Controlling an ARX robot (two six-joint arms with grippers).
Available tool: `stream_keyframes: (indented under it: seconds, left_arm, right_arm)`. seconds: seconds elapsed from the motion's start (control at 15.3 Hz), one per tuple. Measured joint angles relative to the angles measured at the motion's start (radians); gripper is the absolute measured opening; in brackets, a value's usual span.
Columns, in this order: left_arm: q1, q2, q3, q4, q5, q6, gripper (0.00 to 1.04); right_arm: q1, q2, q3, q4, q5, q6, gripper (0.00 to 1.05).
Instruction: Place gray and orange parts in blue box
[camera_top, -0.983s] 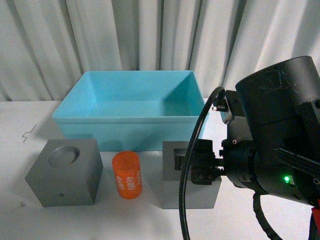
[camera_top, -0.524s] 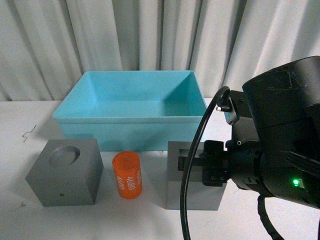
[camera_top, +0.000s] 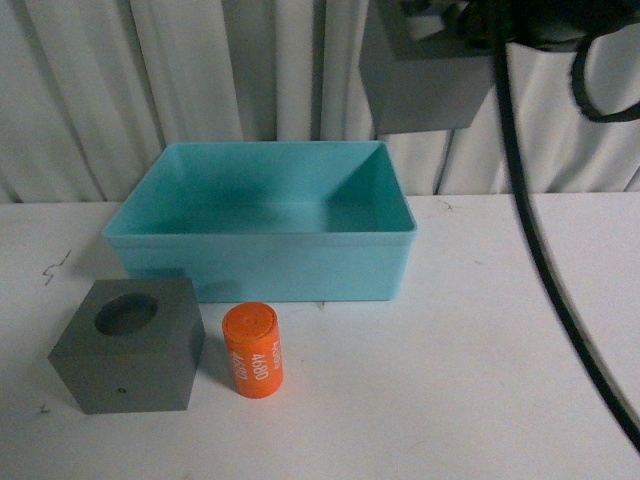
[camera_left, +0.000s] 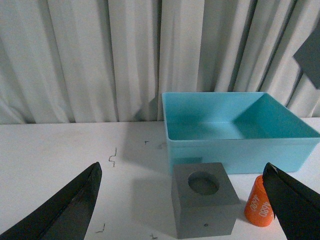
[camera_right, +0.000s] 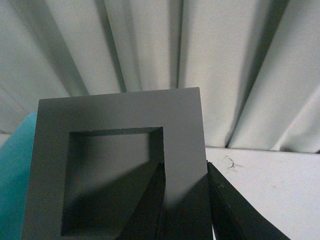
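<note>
My right gripper (camera_right: 184, 200) is shut on one wall of the gray cube with the rectangular recess (camera_right: 120, 170) and holds it high, above the far right corner of the blue box (camera_top: 262, 262); the cube (camera_top: 420, 85) shows at the top of the front view. The gray cube with the round recess (camera_top: 128, 345) and the orange cylinder printed "4680" (camera_top: 253, 350) stand on the white table in front of the box. My left gripper (camera_left: 182, 200) is open, its fingers apart on either side of the round-recess cube (camera_left: 204, 205) and the cylinder (camera_left: 259, 204).
A black cable (camera_top: 540, 250) hangs down the right side of the front view. A white pleated curtain (camera_top: 200, 70) closes off the back behind the box. The table (camera_top: 480, 380) is white.
My right gripper has lifted the gray cube with the rectangular recess off the table, from beside the orange cylinder up to the top of the front view. The other cube and cylinder have not moved.
</note>
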Motion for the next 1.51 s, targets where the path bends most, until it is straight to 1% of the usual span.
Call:
stream_keyframes:
  seconds: [0.39,0.46,0.66,0.85,1.11,1.25,1.31,1.38,1.51]
  left_arm:
    - [0.000,0.000,0.000,0.000,-0.001,0.000,0.98]
    - [0.000,0.000,0.000,0.000,0.000,0.000,0.98]
    - [0.000,0.000,0.000,0.000,0.000,0.000,0.98]
    - [0.000,0.000,0.000,0.000,0.000,0.000,0.98]
    - [0.000,0.000,0.000,0.000,-0.001,0.000,0.98]
    - [0.000,0.000,0.000,0.000,0.000,0.000,0.98]
    - [0.000,0.000,0.000,0.000,0.000,0.000,0.98]
    - [0.000,0.000,0.000,0.000,0.000,0.000,0.98]
    - [0.000,0.000,0.000,0.000,0.000,0.000,0.98]
  right_arm:
    - [0.034,0.163,0.180,-0.062,0.005,0.000,0.19]
    - [0.048,0.217,0.246,-0.092,0.008,0.005,0.19]
    - [0.086,0.377,0.380,-0.180,0.042,0.032,0.19]
    - [0.104,0.509,0.459,-0.269,0.097,0.076,0.19]
    - [0.110,0.572,0.558,-0.301,0.151,0.087,0.20]
    - [0.111,0.576,0.569,-0.294,0.166,0.087,0.46]
    - [0.111,0.576,0.568,-0.287,0.175,0.090,0.57]
    - [0.110,0.570,0.549,-0.252,0.183,0.103,0.70]
    - [0.093,0.480,0.419,-0.146,0.185,0.142,0.94]
